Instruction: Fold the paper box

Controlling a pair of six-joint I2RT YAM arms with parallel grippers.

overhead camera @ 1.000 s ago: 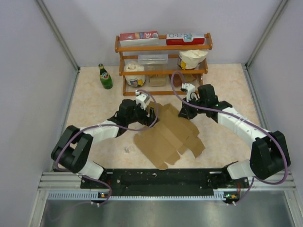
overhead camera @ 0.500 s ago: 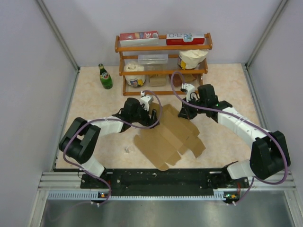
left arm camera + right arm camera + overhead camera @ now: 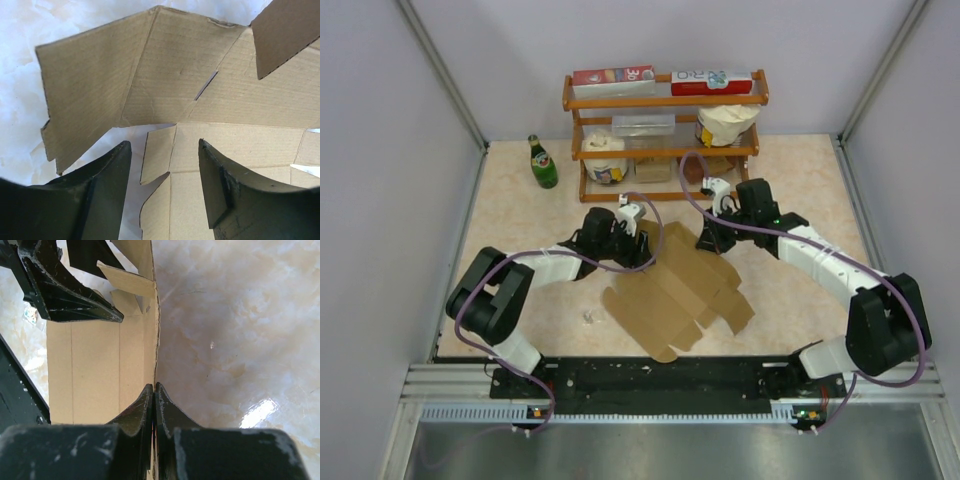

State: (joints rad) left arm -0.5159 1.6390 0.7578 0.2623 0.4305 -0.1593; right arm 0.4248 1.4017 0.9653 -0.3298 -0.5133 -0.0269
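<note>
1. Top external view: the paper box [image 3: 675, 290] is lying as an unfolded brown sheet on the table [image 3: 520, 225]. It is sitting between the two arms and near the front of the wooden shelf rack [image 3: 665, 150].
2. The sheet is sitting askew to the table edges, with one corner pointing toward the arm bases. Its long axis appears to be running diagonally from far left to near right, though the ragged flaps and tabs are making this hard to judge.
3. The left gripper [image 3: 638, 248] is hovering at the sheet's far left corner. In the left wrist view its fingers [image 3: 107, 195] are standing partly apart, straddling a small tab and gripping nothing. Whether they are touching the cardboard I cannot tell.
4. In that same view, one large flap on the left is tilting up along a crease, away from the flat panels.
5. The right gripper [image 3: 710, 240] is sitting at the sheet's far right edge. In the right wrist view its jaws are pressing together on the thin edge of a raised flap.
6. From above, both grippers are covering the far corners of the sheet. Each wrist view is cutting the sheet off at the frame edges, so its full outline is not showing there.
</note>
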